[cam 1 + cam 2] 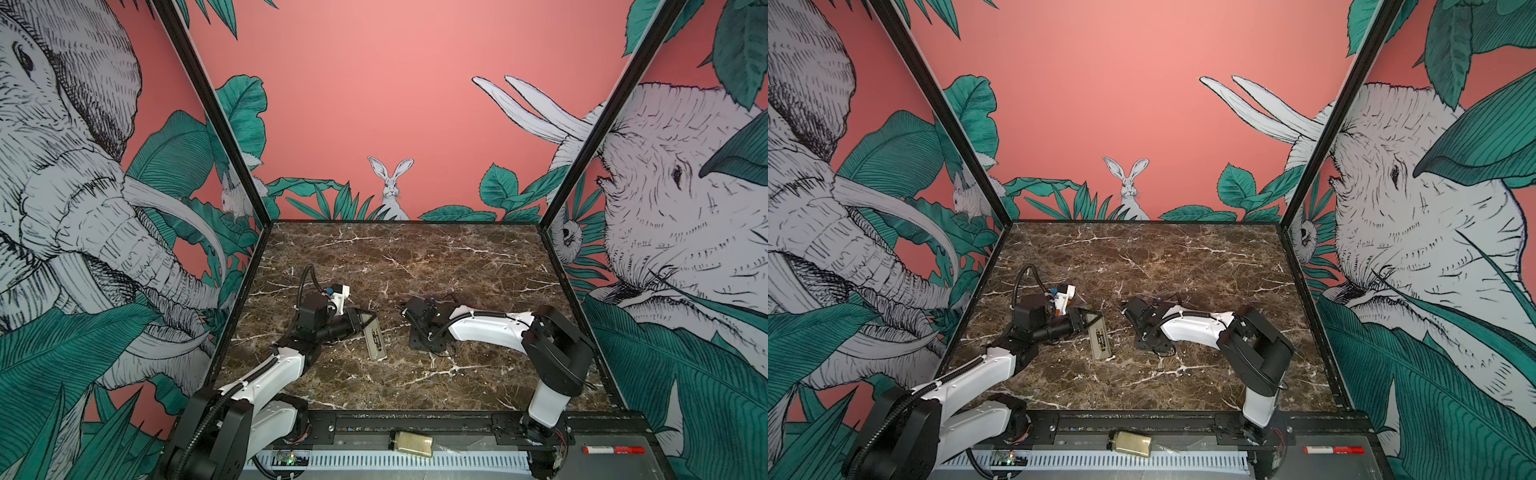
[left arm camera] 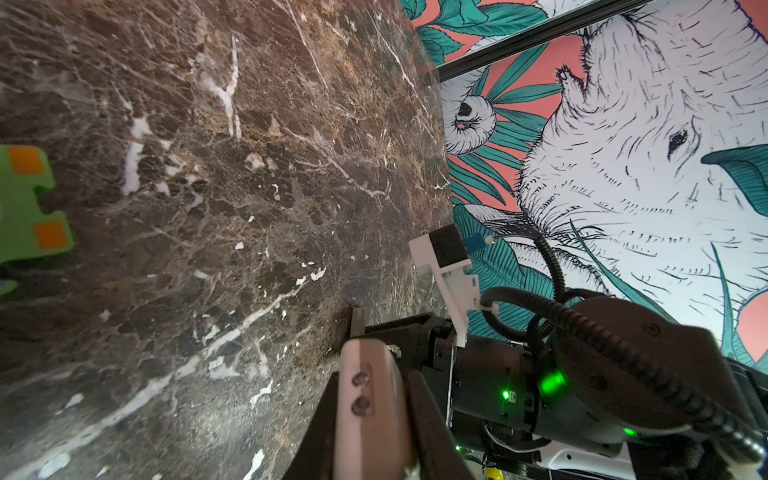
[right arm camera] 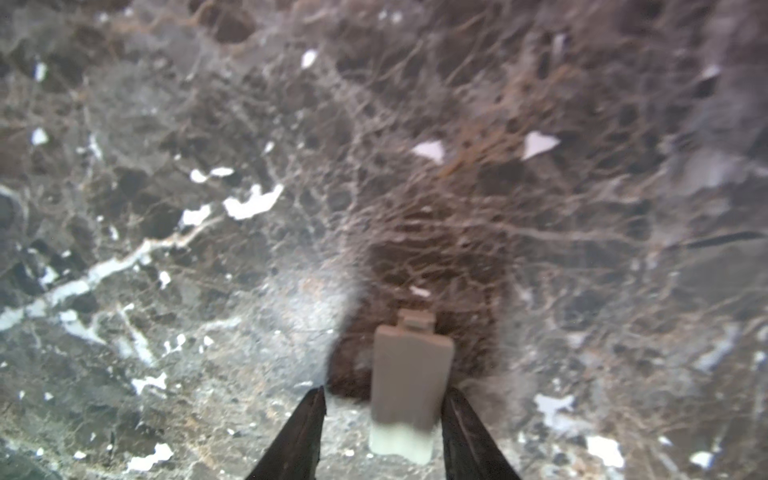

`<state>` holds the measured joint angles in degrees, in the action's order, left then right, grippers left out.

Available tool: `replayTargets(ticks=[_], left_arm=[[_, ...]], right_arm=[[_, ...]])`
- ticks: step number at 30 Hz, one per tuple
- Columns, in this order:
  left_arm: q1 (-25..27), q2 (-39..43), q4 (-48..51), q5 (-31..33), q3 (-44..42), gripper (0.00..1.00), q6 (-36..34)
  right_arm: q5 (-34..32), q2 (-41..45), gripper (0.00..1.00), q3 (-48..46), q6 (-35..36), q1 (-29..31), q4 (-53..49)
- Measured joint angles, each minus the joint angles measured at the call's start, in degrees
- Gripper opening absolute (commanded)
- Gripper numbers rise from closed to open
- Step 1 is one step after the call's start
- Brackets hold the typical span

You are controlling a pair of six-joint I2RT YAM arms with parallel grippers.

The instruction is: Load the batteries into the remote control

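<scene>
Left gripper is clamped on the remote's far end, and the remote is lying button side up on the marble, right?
No: it lies back up. The left gripper does clamp the far end of the remote control on the marble table, but both top views show its open battery recess facing up, with the batteries in it.
</scene>
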<state>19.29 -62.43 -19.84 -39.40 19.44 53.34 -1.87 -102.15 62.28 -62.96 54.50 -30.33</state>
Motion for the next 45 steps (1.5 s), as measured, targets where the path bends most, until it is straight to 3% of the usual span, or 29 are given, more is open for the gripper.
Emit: replayTargets(ticks=[28,45], left_arm=[[0.0,1.1,0.3,0.5,-0.2,0.00,0.0],[0.0,7.0,5.4,4.5,-0.2,0.00,-0.8]], right_arm=[[3.4,-6.1,0.45,7.3,5.2,0.6,5.0],[2.1,-6.7,0.48,20.2,16.7,-3.4,-4.2]])
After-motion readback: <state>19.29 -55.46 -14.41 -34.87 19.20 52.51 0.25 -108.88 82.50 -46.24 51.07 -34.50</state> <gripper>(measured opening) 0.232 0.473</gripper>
